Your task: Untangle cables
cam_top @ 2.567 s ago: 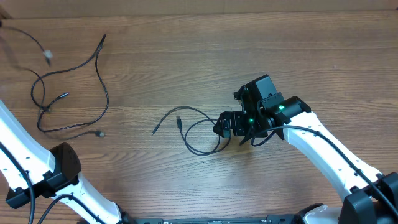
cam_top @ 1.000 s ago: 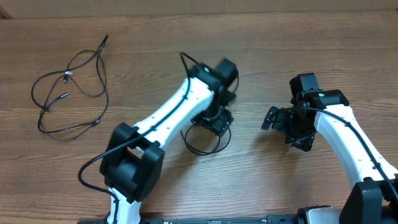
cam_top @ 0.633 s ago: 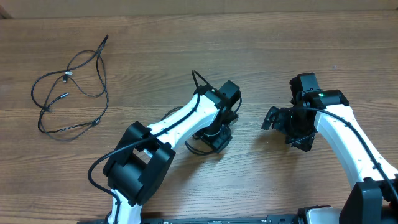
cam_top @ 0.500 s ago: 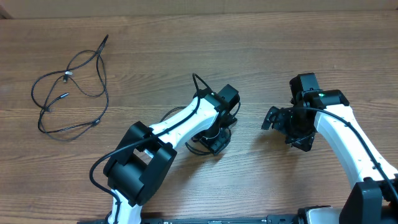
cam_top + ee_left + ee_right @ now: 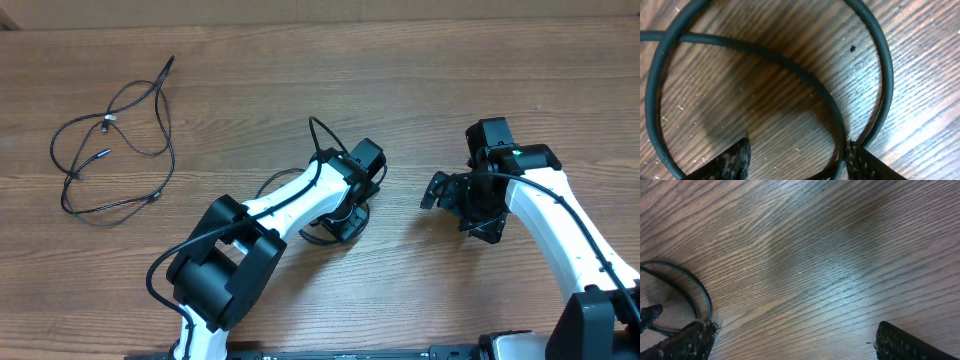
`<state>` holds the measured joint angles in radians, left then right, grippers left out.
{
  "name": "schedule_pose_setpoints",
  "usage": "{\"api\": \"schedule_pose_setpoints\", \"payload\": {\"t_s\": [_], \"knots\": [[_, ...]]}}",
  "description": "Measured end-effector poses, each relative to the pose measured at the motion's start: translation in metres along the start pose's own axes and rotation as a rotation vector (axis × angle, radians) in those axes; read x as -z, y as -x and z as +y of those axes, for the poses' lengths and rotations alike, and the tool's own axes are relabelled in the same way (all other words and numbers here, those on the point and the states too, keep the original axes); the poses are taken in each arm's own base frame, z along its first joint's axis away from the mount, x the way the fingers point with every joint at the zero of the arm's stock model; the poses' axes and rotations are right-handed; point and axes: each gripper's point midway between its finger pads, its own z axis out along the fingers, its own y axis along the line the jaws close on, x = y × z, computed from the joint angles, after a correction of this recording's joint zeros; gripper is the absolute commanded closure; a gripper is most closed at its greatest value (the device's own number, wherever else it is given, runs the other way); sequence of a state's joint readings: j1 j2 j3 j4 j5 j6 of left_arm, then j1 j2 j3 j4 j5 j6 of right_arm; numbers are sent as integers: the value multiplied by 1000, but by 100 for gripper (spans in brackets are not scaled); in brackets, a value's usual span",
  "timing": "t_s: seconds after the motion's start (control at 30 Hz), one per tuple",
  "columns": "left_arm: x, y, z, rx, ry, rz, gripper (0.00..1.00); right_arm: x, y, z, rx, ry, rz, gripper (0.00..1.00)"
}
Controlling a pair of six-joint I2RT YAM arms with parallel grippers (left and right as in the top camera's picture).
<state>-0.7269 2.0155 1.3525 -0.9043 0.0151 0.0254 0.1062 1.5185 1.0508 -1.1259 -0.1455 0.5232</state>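
Note:
One thin black cable lies in loose loops (image 5: 312,238) at the table's middle, mostly hidden under my left arm. My left gripper (image 5: 348,212) is down on it, open. In the left wrist view the crossing black cable strands (image 5: 790,65) fill the frame, and one strand runs against the right finger of the left gripper (image 5: 797,164). My right gripper (image 5: 450,205) is open and empty, off to the right of the loops. In the right wrist view the right gripper (image 5: 797,342) hangs over bare wood, with a piece of the cable loop (image 5: 697,287) at the left edge.
A second bunch of thin black cables with a silvery plug (image 5: 105,122) lies in loose loops at the far left of the wooden table (image 5: 480,70). My left arm (image 5: 270,215) stretches from the front edge to the middle.
My left arm has swung in from the left and come down over the middle cable loops. My right gripper drew back from them to the right, then stayed still.

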Motion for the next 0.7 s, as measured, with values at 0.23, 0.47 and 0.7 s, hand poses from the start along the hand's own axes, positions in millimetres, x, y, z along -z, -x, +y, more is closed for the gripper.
{"api": "schedule_pose_setpoints", "payload": {"t_s": [0.23,0.47,0.7], "knots": [[-4,-2,4,-3,35,-19,46,0,0,0,1,0,-1,0],[-5,-13,6,30,50,-16,96,0,0,0,1,1,-2,0],[-2,-22,13,65,92,24,96,0,0,0,0,-1,0,0]]}}
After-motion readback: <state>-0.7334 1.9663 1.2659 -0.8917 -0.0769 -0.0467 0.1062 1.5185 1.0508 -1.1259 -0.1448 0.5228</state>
